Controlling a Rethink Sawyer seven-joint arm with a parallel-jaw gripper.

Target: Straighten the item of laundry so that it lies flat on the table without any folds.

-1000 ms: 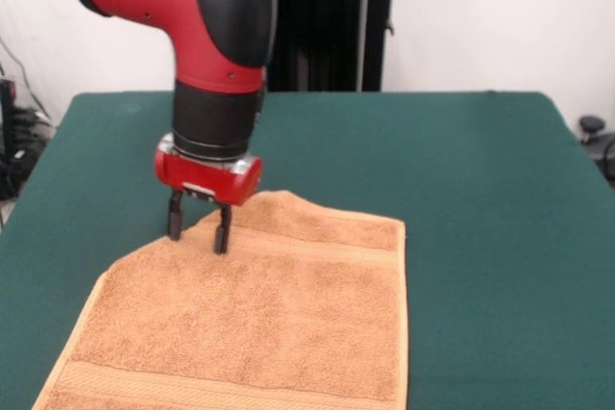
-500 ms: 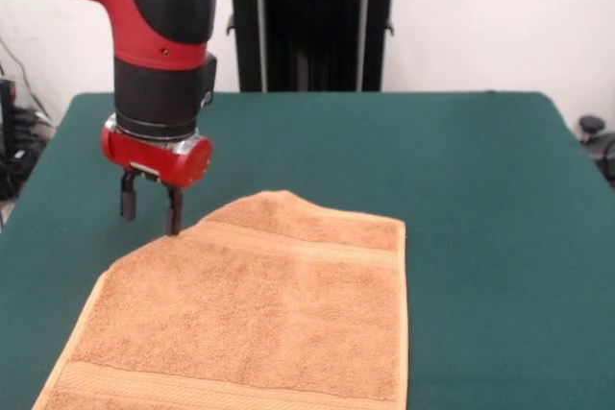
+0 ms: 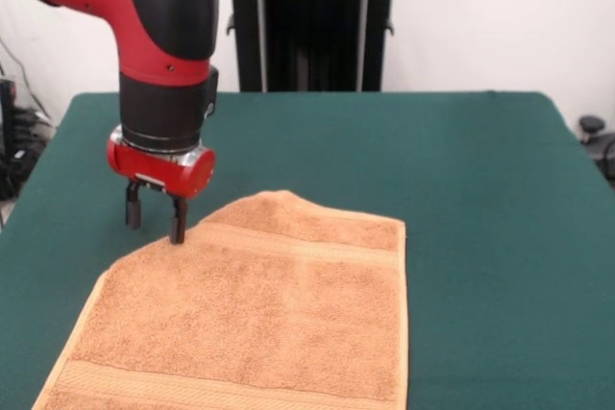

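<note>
Nearest the camera, the orange-tan terry hand towel (image 3: 259,319) lies on the near left part of the table (image 3: 480,199), its near end running off the bottom edge of the picture. A woven border band crosses it close to the near edge, and a second band runs across its far end. The right hem is straight and ends in a square far right corner. The far left corner is not square — the edge there runs as a long diagonal from the left side up to a rounded hump at the far edge, which looks like a corner folded under or over, though which way it is folded cannot be told. The rest of the towel lies flat, with no clear wrinkles. Just beyond that diagonal edge, at the towel's far left, the gripper (image 3: 154,219) hangs from the red and black arm (image 3: 154,26), which comes down from the upper left. Its two dark fingers (image 3: 177,221) point straight down and stand apart with a gap of green cloth showing between them — open, holding nothing. The right finger's tip is at the towel's edge; whether it touches the cloth cannot be told, and the left finger is over bare table. Farther back, the dark green tabletop stretches wide to the right and far side, and behind it stands the black pedestal (image 3: 312,21) against a pale wall (image 3: 480,16).
</note>
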